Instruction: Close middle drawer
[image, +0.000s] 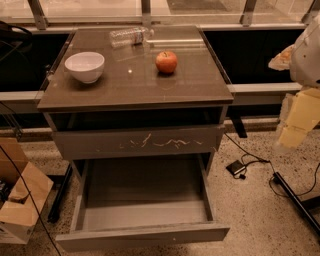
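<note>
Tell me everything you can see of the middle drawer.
The middle drawer is pulled far out, below the scratched drawer. Wide, shallow, grey-brown, it has a plain handleless front and a smooth grey tray with nothing inside. It sits level. Nothing loose touches it; the gripper hangs at the picture's right edge, well apart.

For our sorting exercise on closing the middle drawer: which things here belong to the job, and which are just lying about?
Job: middle drawer, pulled open; gripper, at the right edge.
Lying about: bowl; apple; bottle; scratched drawer; box.
</note>
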